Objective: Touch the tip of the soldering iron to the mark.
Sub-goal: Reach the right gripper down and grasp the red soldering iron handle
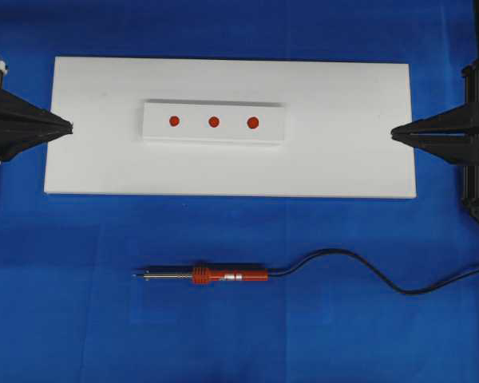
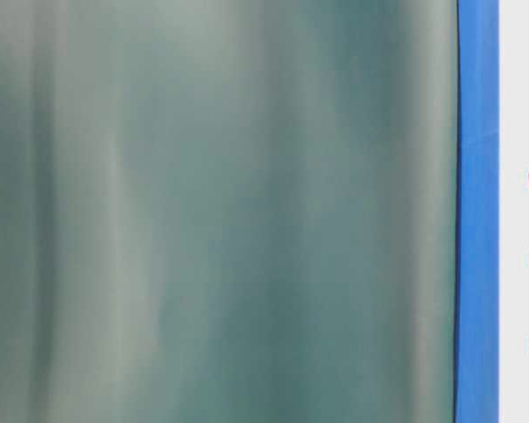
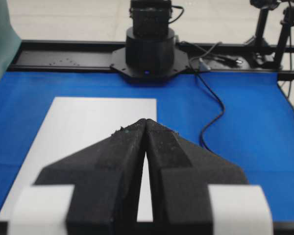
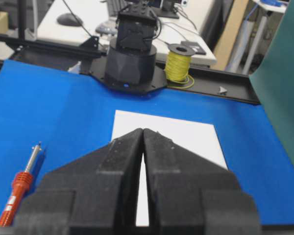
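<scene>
Below the white board (image 1: 223, 171), the orange-handled, silver-tipped soldering iron (image 1: 215, 276) lies ungrasped; both grippers, left (image 1: 68, 126) and right (image 1: 394, 133), are pinched closed and should open wide, gripping the handle squarely.

Blue cloth (image 1: 239, 335) underfoot; teal curtain (image 2: 220, 211); cluttered desk (image 4: 78, 19) behind.

A yellow wire spool (image 4: 178, 62) stands beyond the blue mat (image 1: 239, 327), by a green curtain (image 2: 220, 211).
</scene>
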Controlling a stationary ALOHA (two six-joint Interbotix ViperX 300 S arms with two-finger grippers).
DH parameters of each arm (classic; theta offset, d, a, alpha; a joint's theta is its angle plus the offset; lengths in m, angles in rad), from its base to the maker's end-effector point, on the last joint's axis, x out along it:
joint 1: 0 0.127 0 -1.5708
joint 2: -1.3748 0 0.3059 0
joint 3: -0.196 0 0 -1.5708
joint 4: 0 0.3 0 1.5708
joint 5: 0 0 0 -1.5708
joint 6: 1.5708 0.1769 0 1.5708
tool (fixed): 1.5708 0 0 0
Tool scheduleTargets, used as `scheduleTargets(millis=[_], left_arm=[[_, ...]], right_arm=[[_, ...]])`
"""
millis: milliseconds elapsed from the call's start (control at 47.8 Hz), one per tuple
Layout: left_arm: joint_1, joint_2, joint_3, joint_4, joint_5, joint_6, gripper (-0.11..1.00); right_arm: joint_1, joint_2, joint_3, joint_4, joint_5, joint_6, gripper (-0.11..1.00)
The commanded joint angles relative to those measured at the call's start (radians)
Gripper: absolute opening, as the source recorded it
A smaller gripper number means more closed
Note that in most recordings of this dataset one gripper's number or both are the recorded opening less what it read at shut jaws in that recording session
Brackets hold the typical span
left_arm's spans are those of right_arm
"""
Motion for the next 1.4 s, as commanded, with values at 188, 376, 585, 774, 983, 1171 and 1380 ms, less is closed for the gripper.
scheduleTargets(millis=[188,376,585,774,983,1171,1380], left_arm=[[-0.009,-0.002,-0.014,0.003,0.006,-0.005,0.0],[-0.009,-0.002,-0.009,0.003,0.006,0.0,0.0],[-0.009,-0.003,-0.006,0.003,0.006,-0.002,0.0],[-0.008,-0.003,-0.003,0.003,0.006,0.0,0.0],[-0.009,-0.003,-0.002,0.003,0.006,-0.002,0.0],[-0.008,-0.002,0.003,0.003,0.0,-0.002,0.0],[-0.008,0.002,0.006,0.003,-0.003,-0.002,0.0]], right_arm=[[0.08,0.014,-0.087,0.005,0.104,0.009,-0.06],[0.12,0.044,-0.117,0.008,0.118,0.034,-0.06],[0.127,0.143,-0.143,0.008,0.084,0.075,-0.02],[0.155,0.302,-0.199,0.008,0.04,0.12,0.3],[0.169,0.486,-0.282,0.008,0.035,0.161,0.89],[0.19,0.641,-0.37,0.031,0.035,0.164,0.88],[0.207,0.822,-0.448,0.103,0.006,0.164,0.88]])
